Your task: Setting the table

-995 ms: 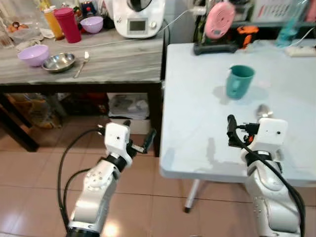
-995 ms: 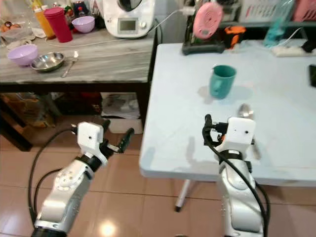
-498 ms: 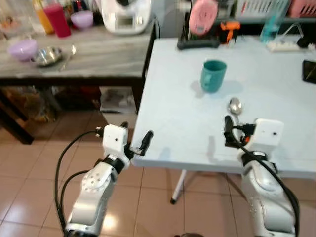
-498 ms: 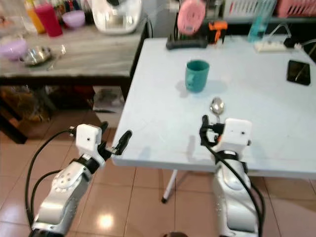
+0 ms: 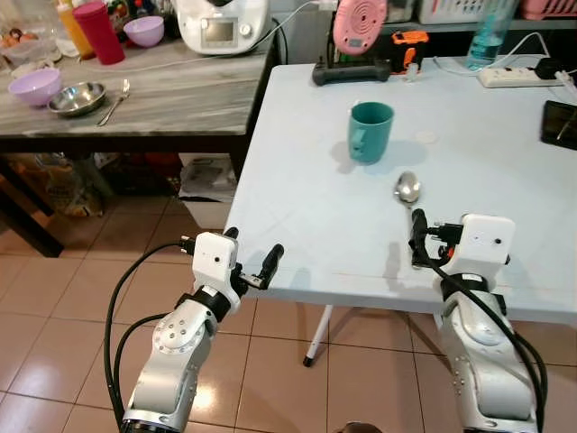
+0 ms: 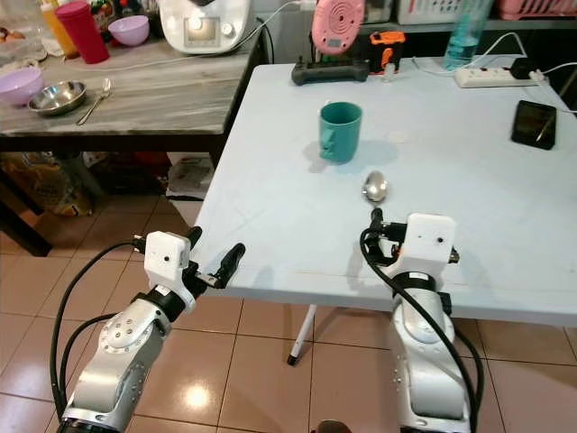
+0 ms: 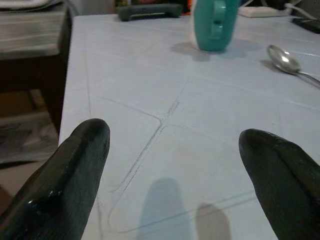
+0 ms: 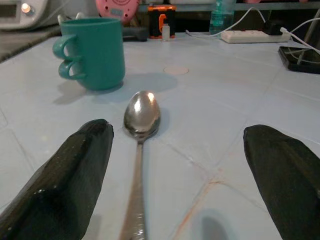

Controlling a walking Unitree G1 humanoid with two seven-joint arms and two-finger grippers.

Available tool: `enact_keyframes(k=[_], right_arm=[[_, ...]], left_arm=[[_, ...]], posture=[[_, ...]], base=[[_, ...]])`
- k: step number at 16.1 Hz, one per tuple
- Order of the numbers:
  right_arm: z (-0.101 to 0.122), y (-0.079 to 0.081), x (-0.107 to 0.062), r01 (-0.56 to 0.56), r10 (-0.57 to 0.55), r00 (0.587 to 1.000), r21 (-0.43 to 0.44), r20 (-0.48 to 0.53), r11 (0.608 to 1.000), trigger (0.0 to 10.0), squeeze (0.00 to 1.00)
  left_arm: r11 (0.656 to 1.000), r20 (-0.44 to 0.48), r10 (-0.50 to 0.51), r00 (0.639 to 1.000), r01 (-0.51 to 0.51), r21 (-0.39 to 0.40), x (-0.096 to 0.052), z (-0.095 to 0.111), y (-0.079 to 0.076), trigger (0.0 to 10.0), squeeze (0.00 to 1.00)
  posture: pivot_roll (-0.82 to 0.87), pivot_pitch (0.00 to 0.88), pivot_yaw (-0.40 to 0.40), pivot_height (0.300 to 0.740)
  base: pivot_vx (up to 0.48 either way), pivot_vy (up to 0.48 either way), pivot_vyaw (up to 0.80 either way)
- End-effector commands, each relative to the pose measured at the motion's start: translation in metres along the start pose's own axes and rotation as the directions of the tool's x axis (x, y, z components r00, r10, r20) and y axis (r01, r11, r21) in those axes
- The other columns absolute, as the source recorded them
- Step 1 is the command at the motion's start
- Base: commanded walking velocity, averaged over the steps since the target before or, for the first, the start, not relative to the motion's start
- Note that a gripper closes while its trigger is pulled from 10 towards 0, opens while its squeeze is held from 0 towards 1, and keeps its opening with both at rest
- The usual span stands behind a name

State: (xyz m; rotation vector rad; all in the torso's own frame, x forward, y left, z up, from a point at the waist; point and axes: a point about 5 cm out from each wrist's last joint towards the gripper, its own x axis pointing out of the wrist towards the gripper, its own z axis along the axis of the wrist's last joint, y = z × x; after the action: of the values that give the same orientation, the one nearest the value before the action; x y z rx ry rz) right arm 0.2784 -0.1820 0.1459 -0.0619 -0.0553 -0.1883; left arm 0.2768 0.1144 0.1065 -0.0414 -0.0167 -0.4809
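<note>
A teal mug (image 5: 370, 131) stands upright on the pale blue table (image 5: 297, 194), left of its middle. A metal spoon (image 5: 407, 188) lies just in front of the mug, its handle pointing toward me. My right gripper (image 8: 175, 145) is open and low over the table near the front edge. The spoon's handle (image 8: 136, 200) runs between its two black fingers (image 8: 75, 170); touching cannot be told. My left gripper (image 5: 252, 248) is open with nothing in it, at the table's front left corner. The mug (image 7: 215, 25) and spoon (image 7: 282, 57) lie far ahead of it.
A grey side counter (image 5: 171, 90) to the left carries purple bowls (image 5: 34, 87), a steel bowl (image 5: 76, 97), a fork, a red cup (image 5: 94, 29) and a white appliance (image 5: 221, 23). At the table's back are a pink fan (image 5: 360, 23), a power strip (image 5: 521, 76) and a phone (image 5: 561, 122).
The whole view has shifted, so the camera moved: the table now sits more central and nearer. My left gripper is now at the table's corner. Both grippers stay open.
</note>
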Motion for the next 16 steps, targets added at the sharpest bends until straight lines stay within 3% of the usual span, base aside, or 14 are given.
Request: enact_keyframes(k=[1,2,6,9,16], right_arm=[[-0.003,0.003,0.002,-0.002,0.002,1.0,-0.03,-0.014,1.0,10.0,0.0],[-0.008,0.004,0.001,-0.023,0.023,0.999,0.003,-0.03,1.0,10.0,0.0],[-0.014,0.002,0.004,-0.039,0.036,0.997,-0.056,-0.063,0.998,10.0,0.0],[-0.02,-0.006,0.008,-0.048,0.049,0.993,0.014,-0.105,0.999,10.0,0.0],[-0.017,-0.015,0.033,-0.076,0.084,0.988,0.069,-0.13,0.995,10.0,0.0]], left_arm=[[1.0,-0.006,-0.029,1.0,0.029,0.012,-0.002,-0.002,0.002,10.0,0.0],[0.997,-0.008,-0.08,0.997,0.081,0.015,-0.002,-0.002,-0.002,10.0,0.0],[0.984,-0.04,-0.172,0.984,0.173,0.048,-0.006,-0.005,-0.006,10.0,0.0],[0.96,-0.03,-0.275,0.961,0.276,0.036,-0.007,-0.004,-0.012,10.0,0.0],[0.951,-0.016,-0.305,0.952,0.306,0.054,-0.005,-0.002,-0.012,10.0,0.0]], posture=[[-0.31,0.118,0.093,0.74],[-0.31,0.121,0.091,0.74],[-0.31,0.126,0.095,0.74],[-0.31,0.135,0.1,0.74],[-0.31,0.139,0.107,0.74]], base=[[0.0,0.0,0.0],[0.0,0.0,0.0],[0.0,0.0,0.0],[0.0,0.0,0.0],[0.0,0.0,0.0]])
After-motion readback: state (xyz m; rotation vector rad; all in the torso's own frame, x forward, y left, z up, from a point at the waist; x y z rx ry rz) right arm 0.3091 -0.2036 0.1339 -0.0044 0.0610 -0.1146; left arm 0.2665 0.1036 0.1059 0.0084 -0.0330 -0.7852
